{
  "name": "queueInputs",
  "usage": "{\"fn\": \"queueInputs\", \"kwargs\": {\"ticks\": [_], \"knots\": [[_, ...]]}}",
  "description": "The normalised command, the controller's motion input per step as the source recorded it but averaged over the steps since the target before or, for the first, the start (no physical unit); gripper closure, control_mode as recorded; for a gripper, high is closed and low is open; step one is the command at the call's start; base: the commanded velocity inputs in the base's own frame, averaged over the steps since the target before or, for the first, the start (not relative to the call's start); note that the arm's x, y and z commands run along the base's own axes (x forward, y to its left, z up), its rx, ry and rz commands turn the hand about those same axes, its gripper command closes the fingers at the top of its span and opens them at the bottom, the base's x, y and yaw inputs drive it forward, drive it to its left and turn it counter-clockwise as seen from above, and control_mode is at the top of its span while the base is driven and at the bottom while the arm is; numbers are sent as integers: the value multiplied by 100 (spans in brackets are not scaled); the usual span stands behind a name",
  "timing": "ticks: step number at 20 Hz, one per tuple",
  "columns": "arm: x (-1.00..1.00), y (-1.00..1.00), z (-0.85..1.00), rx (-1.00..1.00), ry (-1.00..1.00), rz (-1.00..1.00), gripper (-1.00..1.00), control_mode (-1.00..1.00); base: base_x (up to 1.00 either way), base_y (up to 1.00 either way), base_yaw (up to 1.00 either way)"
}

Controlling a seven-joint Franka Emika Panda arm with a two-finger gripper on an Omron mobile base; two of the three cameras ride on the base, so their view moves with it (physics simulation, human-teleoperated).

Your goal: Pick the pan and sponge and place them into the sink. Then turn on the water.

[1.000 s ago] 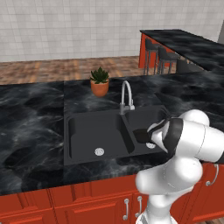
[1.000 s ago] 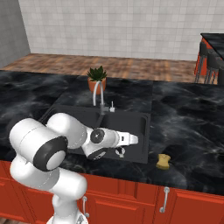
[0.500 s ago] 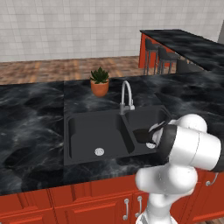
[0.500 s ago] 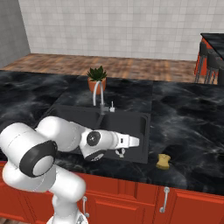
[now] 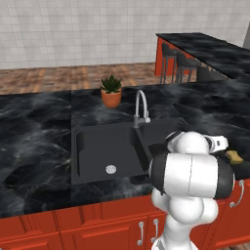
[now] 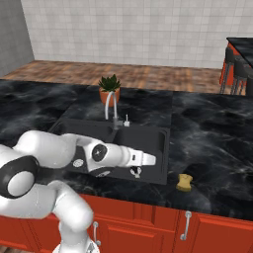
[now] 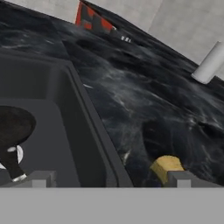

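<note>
I have the claw [image 7: 107,177] spread wide and empty, hovering over the right edge of the sink [image 6: 160,148]. The pan [image 7: 13,124] lies down in the right basin, so the sponge [image 6: 185,182] comes next, and it sits on the counter [image 6: 217,148] just beside the sink's right edge, near the front. My worry is the rim: if I drop too close to it, one finger [image 7: 181,178] lands on the edge. A shallow pinch on that soft block could also push it off the counter front
</note>
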Motion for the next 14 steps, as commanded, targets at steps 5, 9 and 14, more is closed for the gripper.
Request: {"fn": "queueInputs", "kwargs": {"ticks": [5, 9, 14], "knots": [[-14, -3, 39, 6, 8, -10, -100, -100, 0, 0, 0], [-9, -7, 36, 6, 10, -10, -100, -100, 0, 0, 0], [0, -18, 16, 7, 19, -7, -100, -100, 0, 0, 0]]}}
